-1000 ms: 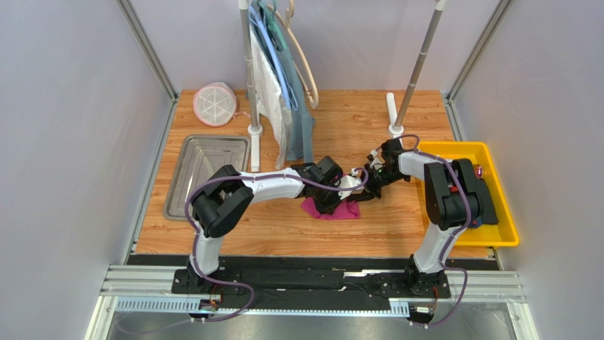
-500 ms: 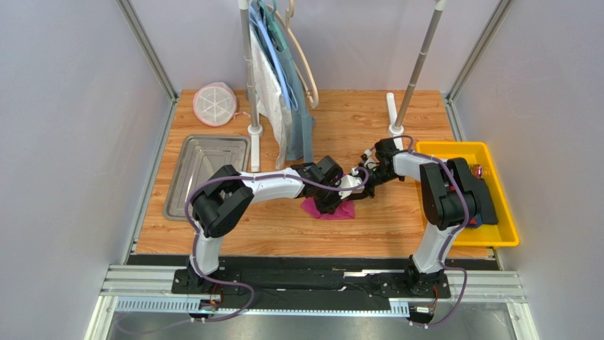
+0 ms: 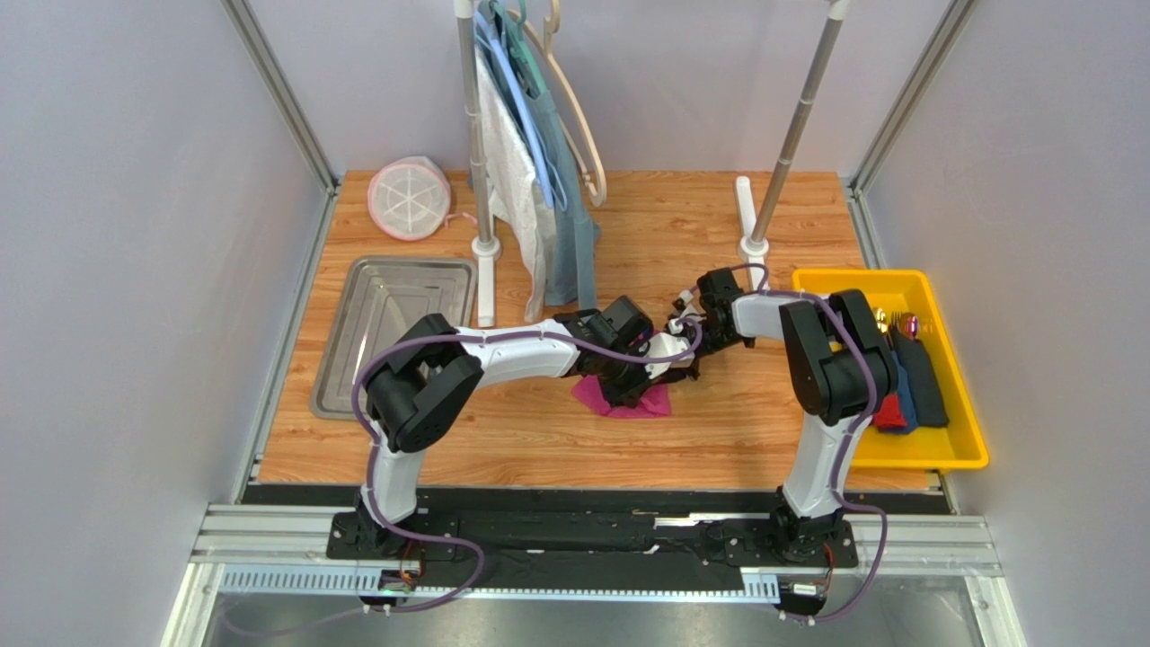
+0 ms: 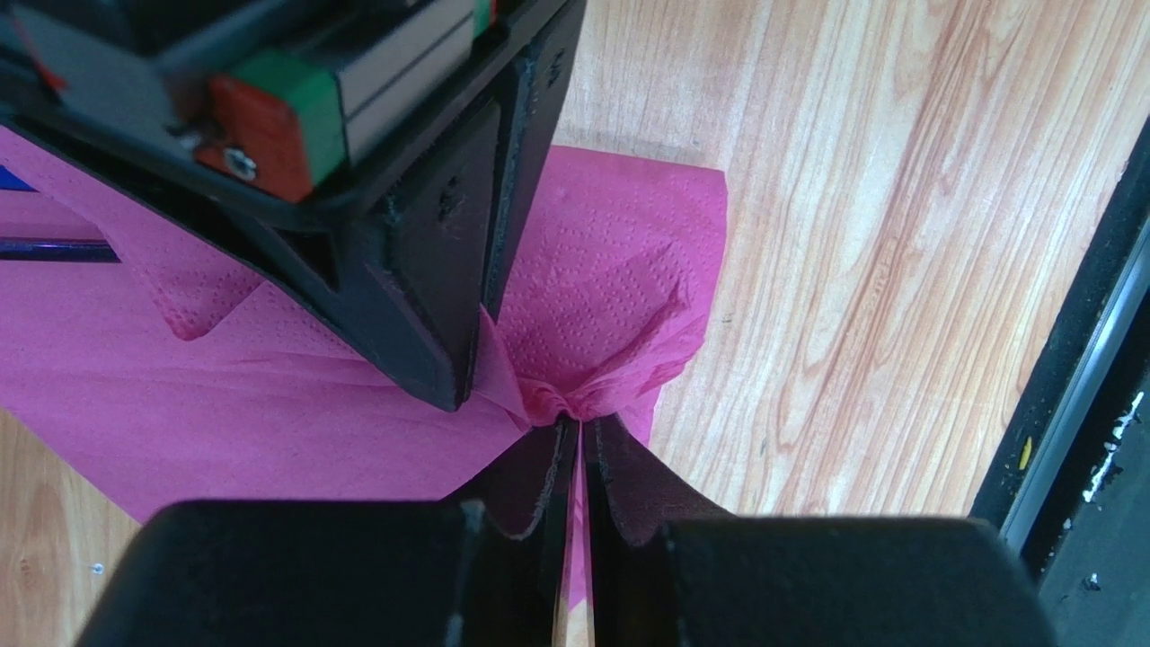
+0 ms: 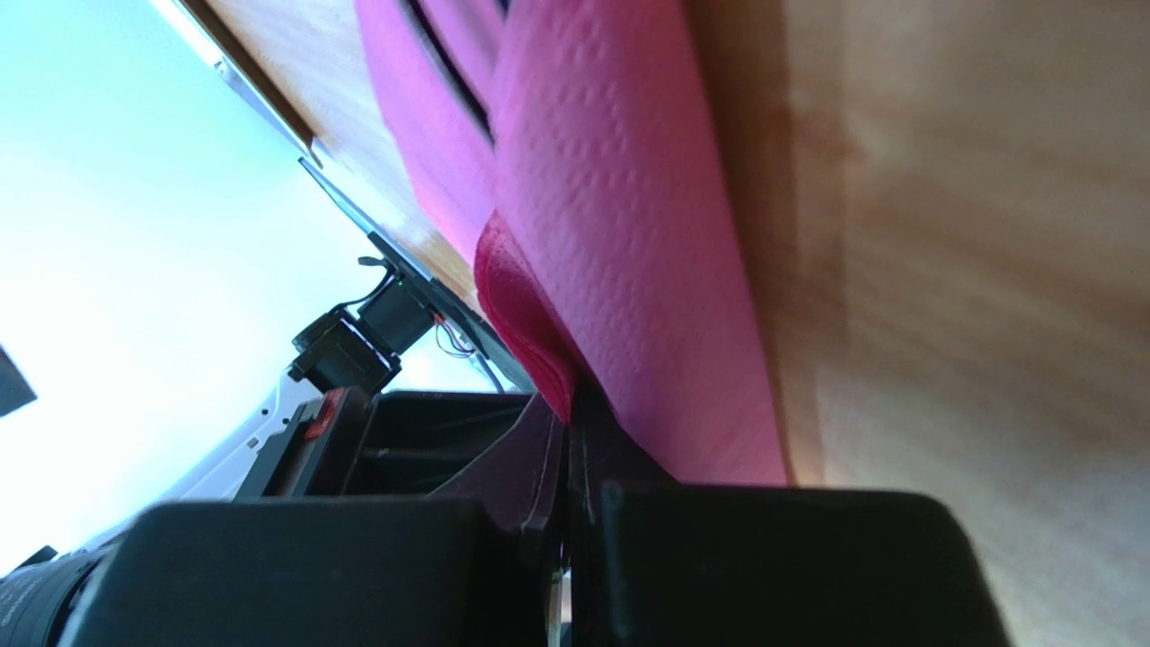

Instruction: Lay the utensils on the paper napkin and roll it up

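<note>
Pink napkin (image 3: 635,401) lies mid-table, at 9 o'clock from the yellow bin (image 3: 824,279). Rolling looks to be the step in hand. The left gripper (image 4: 578,434) pinches a puckered edge, and the right gripper (image 5: 570,411) is clamped on a fold. A dark utensil (image 4: 54,250) shows on the paper. Next, both grippers must turn the paper together without tearing it. Seen from overhead, the napkin's long axis seems to run 9 to 3.
</note>
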